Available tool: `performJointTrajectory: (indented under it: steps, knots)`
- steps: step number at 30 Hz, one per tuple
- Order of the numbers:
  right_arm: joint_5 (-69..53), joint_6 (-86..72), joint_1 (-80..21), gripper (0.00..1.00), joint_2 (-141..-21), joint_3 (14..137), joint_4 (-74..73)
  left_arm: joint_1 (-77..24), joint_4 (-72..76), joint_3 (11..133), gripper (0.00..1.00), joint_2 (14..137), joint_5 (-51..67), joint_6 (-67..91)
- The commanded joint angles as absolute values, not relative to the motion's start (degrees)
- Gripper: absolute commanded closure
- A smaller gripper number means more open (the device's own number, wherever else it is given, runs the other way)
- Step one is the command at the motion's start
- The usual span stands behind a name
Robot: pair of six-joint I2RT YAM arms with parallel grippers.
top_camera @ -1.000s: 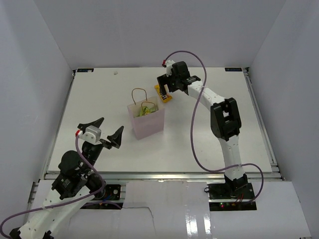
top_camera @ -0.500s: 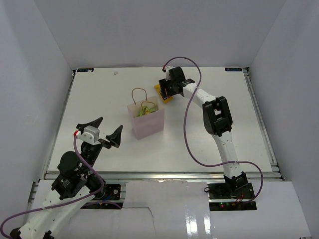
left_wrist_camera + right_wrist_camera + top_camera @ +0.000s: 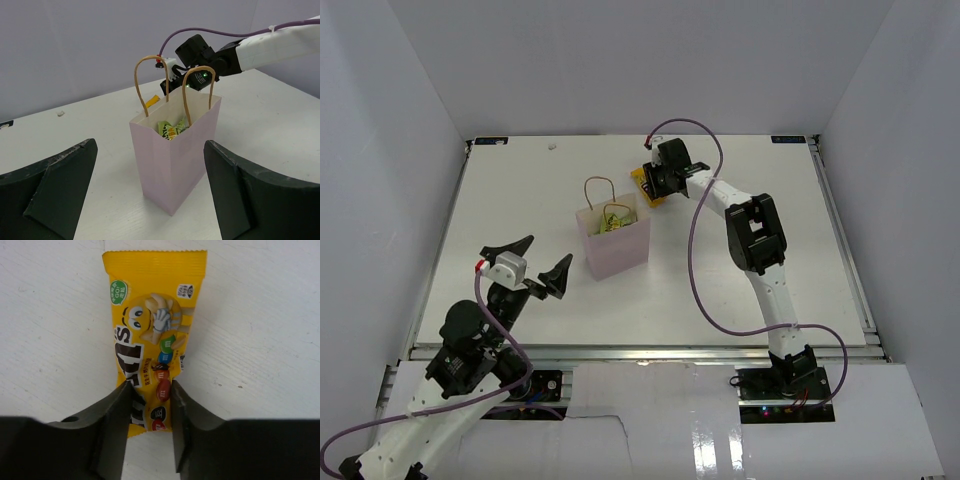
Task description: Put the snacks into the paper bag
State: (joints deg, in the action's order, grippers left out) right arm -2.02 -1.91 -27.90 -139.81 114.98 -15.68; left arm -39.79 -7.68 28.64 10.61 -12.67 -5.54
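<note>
While the right tool (image 3: 150, 399) pinches the yellow packet (image 3: 152, 330), the left tool (image 3: 544, 254) gapes wide.
That packet lies flat on the table (image 3: 790, 210), just behind the paper bag (image 3: 175, 160). The bag stands upright, lime-green packets (image 3: 170, 129) inside, and the left tool hovers near it.
</note>
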Motion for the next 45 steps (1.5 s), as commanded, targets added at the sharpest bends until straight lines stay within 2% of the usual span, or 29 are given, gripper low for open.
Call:
performJointTrajectory:
  steps: [1, 7, 9, 12, 16, 19, 22, 25, 28, 37, 41, 45]
  knots:
    - [-2.7, -0.9, -27.1, 0.66, -138.9, 111.1, -18.2, -39.5, -7.1, 28.4, 0.02, 11.8, -10.6, -5.4]
    - [-8.5, 1.2, -24.7, 0.87, -128.8, 102.3, -17.5, -39.5, -6.4, 28.5, 0.02, 14.8, -5.5, -2.5]
    - [-10.6, 2.7, -23.8, 0.91, -122.5, 95.7, -16.9, -39.5, -6.2, 29.2, 0.02, 17.4, -2.7, 0.6]
    - [-16.4, 7.3, -21.8, 0.92, -111.8, 84.0, -14.4, -39.5, -5.1, 30.1, 0.02, 20.4, 4.6, 7.2]
    - [-26.4, 19.4, -20.2, 0.92, -96.9, 68.4, -13.8, -39.5, 4.4, 28.8, 0.02, 27.0, 12.6, 24.0]
    - [-31.3, 26.6, -20.1, 0.91, -82.1, 58.0, -14.8, -39.5, 8.4, 28.9, 0.02, 32.2, 15.6, 33.0]
    - [-36.3, 30.3, -20.2, 0.91, -73.9, 51.4, -16.5, -39.7, 14.4, 28.1, 0.02, 35.6, 16.3, 38.3]
    - [-41.1, 31.0, -20.3, 0.91, -63.6, 48.6, -17.8, -40.1, 21.1, 27.0, 0.02, 40.4, 16.1, 47.0]
    - [-44.5, 30.0, -20.7, 0.91, -58.5, 48.7, -18.5, -41.3, 25.6, 27.2, 0.02, 45.3, 14.6, 50.6]
    - [-47.1, 28.0, -23.5, 0.91, -56.8, 54.0, -21.3, -47.8, 30.2, 31.5, 0.03, 55.7, 7.0, 56.0]
    - [-47.6, 25.8, -25.0, 0.91, -56.3, 52.3, -19.3, -49.9, 33.3, 33.0, 0.08, 59.6, 5.3, 56.0]
    - [-48.3, 24.9, -25.7, 0.91, -53.6, 49.9, -16.0, -50.6, 35.1, 35.2, 0.18, 63.0, 4.8, 55.5]
